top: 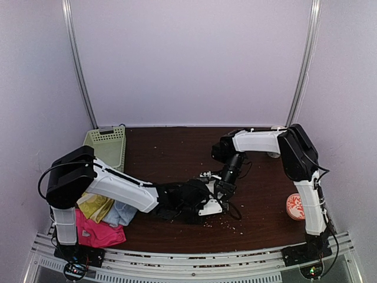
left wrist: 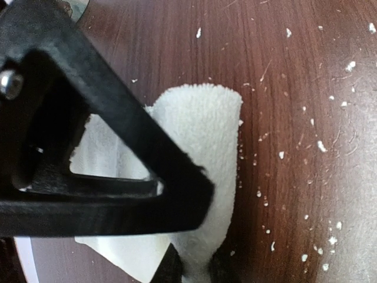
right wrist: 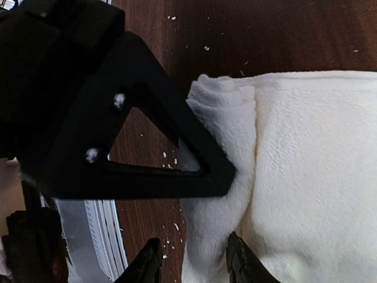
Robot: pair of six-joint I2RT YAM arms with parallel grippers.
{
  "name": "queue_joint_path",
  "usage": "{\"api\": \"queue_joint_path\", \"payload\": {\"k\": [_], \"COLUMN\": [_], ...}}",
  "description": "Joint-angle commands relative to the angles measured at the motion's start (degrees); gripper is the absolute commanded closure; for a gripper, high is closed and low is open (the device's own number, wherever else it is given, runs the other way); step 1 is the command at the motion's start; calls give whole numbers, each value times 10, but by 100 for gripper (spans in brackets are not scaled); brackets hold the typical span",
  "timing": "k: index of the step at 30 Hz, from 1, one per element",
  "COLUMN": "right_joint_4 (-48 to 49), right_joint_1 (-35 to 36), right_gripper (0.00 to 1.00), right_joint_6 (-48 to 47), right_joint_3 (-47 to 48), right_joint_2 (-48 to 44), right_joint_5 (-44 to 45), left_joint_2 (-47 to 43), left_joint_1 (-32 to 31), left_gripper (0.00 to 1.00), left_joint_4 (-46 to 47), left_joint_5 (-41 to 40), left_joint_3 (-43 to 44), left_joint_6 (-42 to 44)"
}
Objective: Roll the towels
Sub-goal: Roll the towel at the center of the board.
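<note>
From above, both arms reach to the middle of the brown table [top: 171, 153]. The left gripper [top: 203, 197] and the right gripper [top: 222, 190] meet there, very close together. From up here I cannot tell what they hold. At the near left corner, partly under the left arm, lie a yellow towel [top: 94, 206], a pale blue towel [top: 121, 213] and a hot-pink towel [top: 99, 233]. Behind them, at the far left, stands a pale green basket [top: 107, 146].

The left wrist camera shows a white towel [left wrist: 206, 135] lying on the table. A big black three-cornered piece [left wrist: 138, 135] covers part of it. At the bottom, the left gripper's two tips are close together. They pinch a fold of the white towel between them. Small white crumbs [left wrist: 321, 144] are all over the wood.

The right wrist camera shows the same white towel, spread wide to the right. Its left edge is rolled up into a thick bump. The right gripper's two tips stand partly open, one on each side of that rolled edge. A little bare table shows beside one tip, so they are not squeezing it.
</note>
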Motion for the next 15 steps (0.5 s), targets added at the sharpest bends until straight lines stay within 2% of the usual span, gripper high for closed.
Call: {"api": "queue_joint_path", "payload": {"k": [1,4,7,15], "right_joint_4": [21,98,137,164], "right_joint_1": [-39,-48,-44,-11], "right_gripper": [64,73,80,81], "right_joint_6": [15,105,144,160], "right_joint_3": [7,-3,-4,26], "right_joint_2": [-35,-27,-6,39], "right_joint_5": [3,72,121,184], "left_joint_2": [6,0,-6,5], "left_joint_1": [3,2,-2,-7], "left_gripper": [94,96,96,97], "left_joint_4": [-74,-110,-148,-216], "left_joint_5": [34,40,40,97], "left_joint_3": [21,34,53,99], "left_joint_6": [-44,-65,-83,-128]}}
